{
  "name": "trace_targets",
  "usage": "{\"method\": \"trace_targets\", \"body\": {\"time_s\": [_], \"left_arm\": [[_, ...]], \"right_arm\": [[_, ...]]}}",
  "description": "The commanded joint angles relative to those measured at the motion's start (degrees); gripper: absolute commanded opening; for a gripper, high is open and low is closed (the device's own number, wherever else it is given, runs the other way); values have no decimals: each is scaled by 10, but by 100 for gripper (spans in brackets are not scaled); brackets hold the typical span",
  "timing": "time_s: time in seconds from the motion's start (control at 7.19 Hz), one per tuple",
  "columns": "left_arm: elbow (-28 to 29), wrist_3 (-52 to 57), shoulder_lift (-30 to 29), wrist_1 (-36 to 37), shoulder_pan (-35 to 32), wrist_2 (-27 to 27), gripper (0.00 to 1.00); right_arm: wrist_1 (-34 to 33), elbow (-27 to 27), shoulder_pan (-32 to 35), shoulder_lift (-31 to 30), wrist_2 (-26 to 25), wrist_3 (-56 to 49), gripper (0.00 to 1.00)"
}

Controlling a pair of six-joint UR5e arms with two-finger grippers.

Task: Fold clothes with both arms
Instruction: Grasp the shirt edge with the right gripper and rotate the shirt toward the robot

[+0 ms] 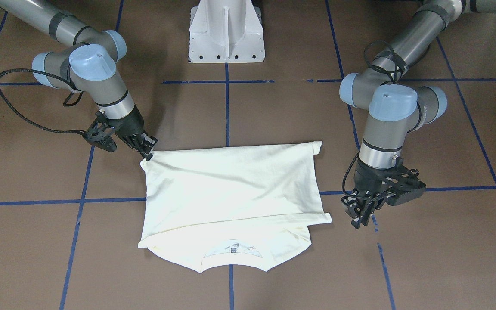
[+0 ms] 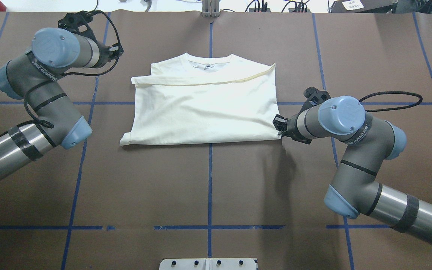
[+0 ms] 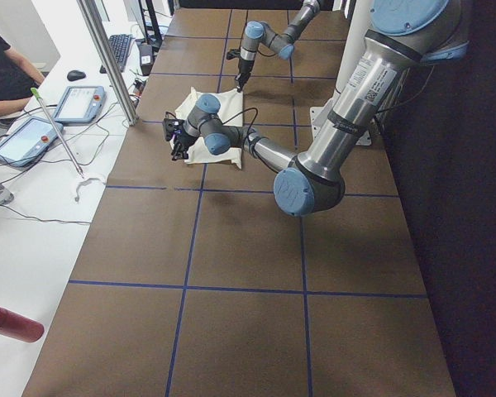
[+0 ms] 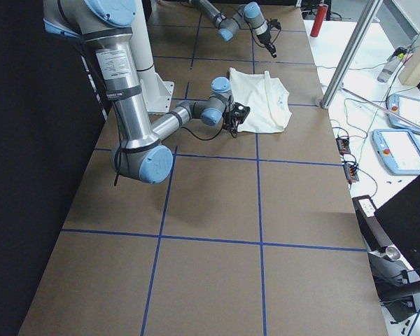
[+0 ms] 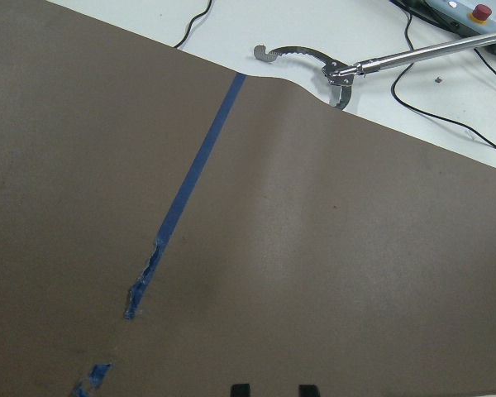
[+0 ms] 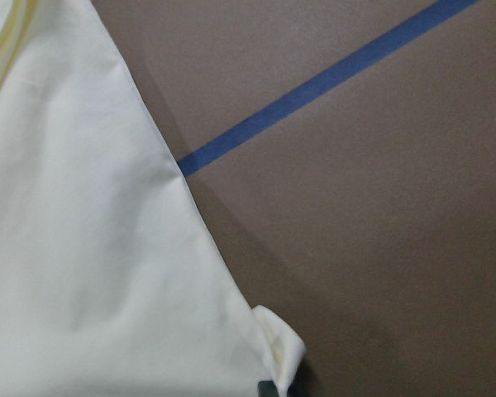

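Note:
The clothes (image 2: pixel 204 108) are one cream-white shirt lying folded on the brown table, print hidden, ribbed neck (image 1: pixel 230 252) on the side away from the robot. My right gripper (image 1: pixel 148 153) is shut on the shirt's near corner. In the right wrist view that corner (image 6: pixel 277 360) bunches up at the bottom edge, between the jaws. My left gripper (image 1: pixel 360 217) hovers just beside the shirt's far folded corner (image 1: pixel 327 217) without touching it. Its fingertips (image 5: pixel 240 389) show a gap with only bare table between them.
The white pedestal base (image 1: pixel 226 34) stands at the robot's side of the table. Blue tape lines (image 2: pixel 210 180) cross the brown surface. Past the far edge lie a metal reacher tool (image 5: pixel 339 70) and tablets (image 3: pixel 70 103).

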Motion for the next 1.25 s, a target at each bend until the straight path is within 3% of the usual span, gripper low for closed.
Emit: {"method": "trace_targets", "body": {"time_s": [0.0,0.14,0.28,0.42,0.56,0.7,0.84,0.97,1.11], "left_arm": [[2,-2,-1,-3,0,-1,32],[-1,-5,-4,-3,0,-1,32],[-5,-6,-6,-3,0,-5,33],[-38,-8,-4,-4,4,-8,38],[-68,-9,-1,-4,11,-40,37],[-83,-11,-3,-18,13,-127,38],[-162,-45,35,-18,16,-214,39],[-232,-91,63,-16,32,-242,67],[-245,-163,62,-16,70,-251,76]], "right_arm": [[-2,80,0,-39,25,-1,0],[-2,173,-15,-112,67,0,0],[-1,246,-68,-183,74,1,0],[-1,307,-119,-244,108,13,0],[0,341,-153,-263,168,61,0],[0,343,-212,-258,171,98,0],[0,340,-254,-261,156,99,62],[0,332,-277,-263,117,99,100],[0,328,-268,-262,80,99,100]]}}
